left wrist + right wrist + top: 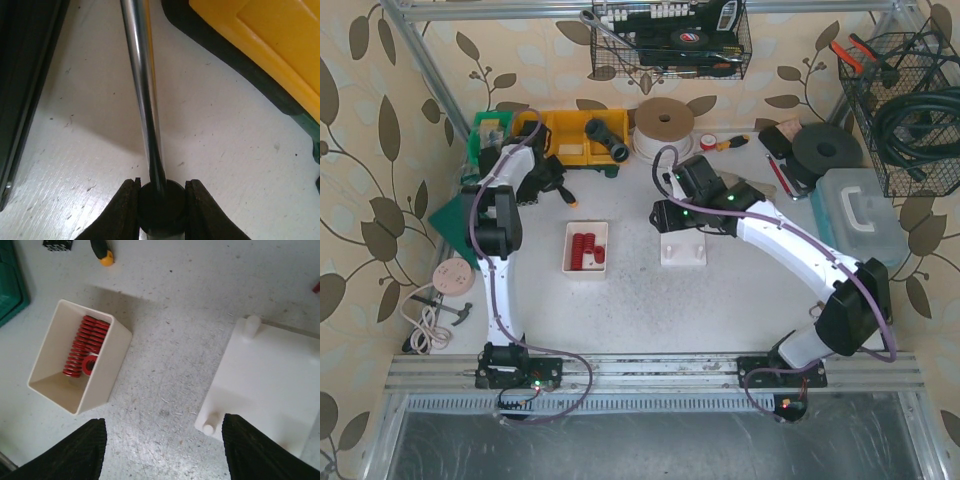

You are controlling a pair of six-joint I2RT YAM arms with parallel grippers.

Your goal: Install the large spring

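Several red springs (585, 250) lie in a small white tray (567, 236) left of centre; they also show in the right wrist view (85, 345). A white base plate (683, 250) with upright pegs (210, 427) lies to the tray's right. My right gripper (665, 215) is open and empty, hovering over bare table between the tray and the plate (270, 380). My left gripper (558, 183) is far from the springs, by the yellow bins. It is shut (161, 200) on the round black handle of a tool with a steel shaft (142, 90).
Yellow parts bins (570, 135) and a green box (490, 130) stand at the back left, with a tape roll (665, 122) beside them. A clear lidded box (860, 215) is at the right. Wire baskets (670, 35) hang on the back wall. A screwdriver handle (102, 252) lies behind the tray.
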